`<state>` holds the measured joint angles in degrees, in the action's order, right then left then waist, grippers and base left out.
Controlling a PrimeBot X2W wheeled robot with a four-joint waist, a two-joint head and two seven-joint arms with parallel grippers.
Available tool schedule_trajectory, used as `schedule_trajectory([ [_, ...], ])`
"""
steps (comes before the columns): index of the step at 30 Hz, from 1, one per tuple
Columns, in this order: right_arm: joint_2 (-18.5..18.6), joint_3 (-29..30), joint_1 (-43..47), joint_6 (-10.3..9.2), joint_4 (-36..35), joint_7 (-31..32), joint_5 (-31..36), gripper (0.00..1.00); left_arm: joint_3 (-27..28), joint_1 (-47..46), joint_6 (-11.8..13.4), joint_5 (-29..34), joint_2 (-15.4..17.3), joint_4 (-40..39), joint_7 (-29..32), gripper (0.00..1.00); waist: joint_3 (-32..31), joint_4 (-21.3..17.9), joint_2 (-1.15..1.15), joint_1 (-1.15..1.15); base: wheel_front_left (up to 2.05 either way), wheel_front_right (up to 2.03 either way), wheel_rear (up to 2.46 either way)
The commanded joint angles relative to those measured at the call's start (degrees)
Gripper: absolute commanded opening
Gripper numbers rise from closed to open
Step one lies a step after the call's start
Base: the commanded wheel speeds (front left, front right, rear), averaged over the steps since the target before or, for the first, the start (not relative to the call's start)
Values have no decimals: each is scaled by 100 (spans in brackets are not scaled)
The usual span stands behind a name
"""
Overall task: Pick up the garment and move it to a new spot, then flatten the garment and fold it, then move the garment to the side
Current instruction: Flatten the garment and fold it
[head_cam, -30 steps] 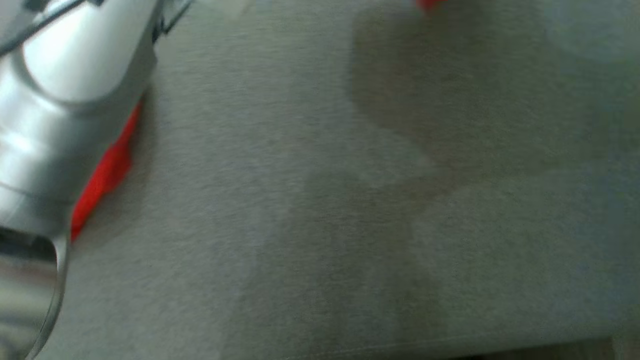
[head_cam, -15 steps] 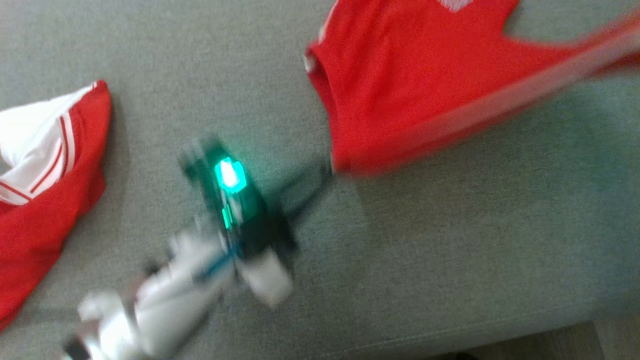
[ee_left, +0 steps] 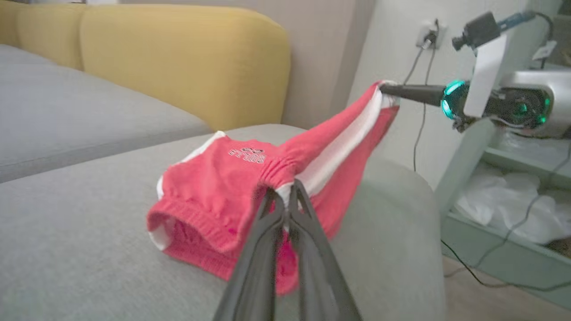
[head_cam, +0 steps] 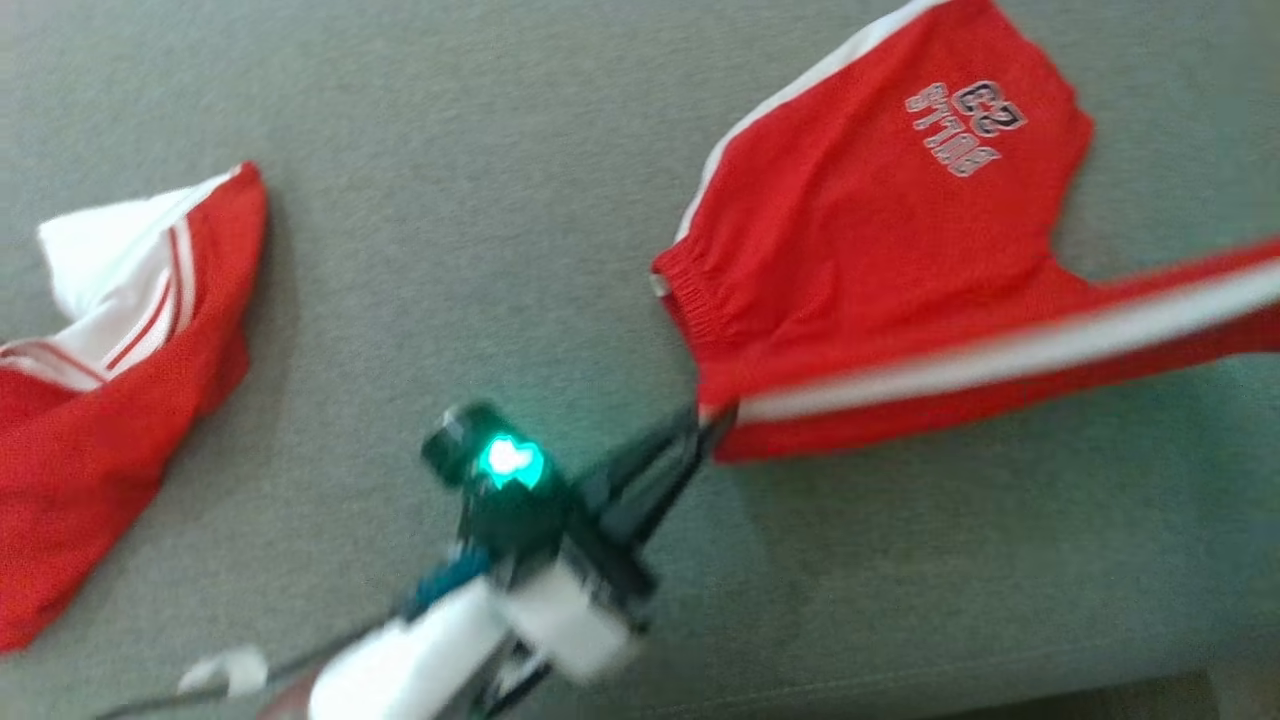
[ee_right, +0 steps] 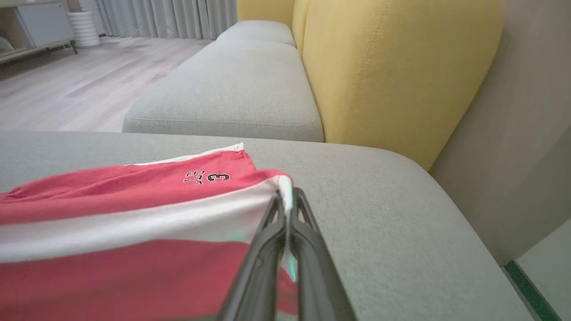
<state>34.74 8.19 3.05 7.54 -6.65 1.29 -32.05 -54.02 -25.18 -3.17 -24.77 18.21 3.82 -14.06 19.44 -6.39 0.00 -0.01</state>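
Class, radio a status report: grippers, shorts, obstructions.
Left gripper shut on shorts waistband; right gripper shut on leg hem. Shorts stretched between them. Other red garment apart.

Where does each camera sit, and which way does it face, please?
Head view: above, looking down on the grey sofa cushion, red shorts and a second red-and-white garment; left fingers and forearm show.
Left wrist view: low over the cushion, along its own fingers shut on the waistband, toward the right fingers holding the far hem.
Right wrist view: along its own fingers pinching the white-striped hem, toward the yellow backrest.
Shared: all three show the shorts.
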Motion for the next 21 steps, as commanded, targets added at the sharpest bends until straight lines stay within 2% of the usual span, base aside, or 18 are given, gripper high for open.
schedule_trajectory([
  [1,247,-29,-311,-5,-144,123,75,0,253,-345,-41,-90,-63,-81,46,0,132,152,0,1,0,0,0],
  [6,438,-760,-1744,-5,597,573,309,0,521,-964,-236,-763,-592,660,232,0,392,406,0,1,0,0,0],
  [12,552,-2004,-3569,-5,2011,518,637,0,696,-1591,-376,-1339,-1001,1483,215,0,684,592,0,1,0,0,0],
  [21,475,-3052,-5158,-5,3572,351,706,0,349,-2391,-429,-1916,-1267,2210,160,0,1053,836,0,1,0,0,0],
])
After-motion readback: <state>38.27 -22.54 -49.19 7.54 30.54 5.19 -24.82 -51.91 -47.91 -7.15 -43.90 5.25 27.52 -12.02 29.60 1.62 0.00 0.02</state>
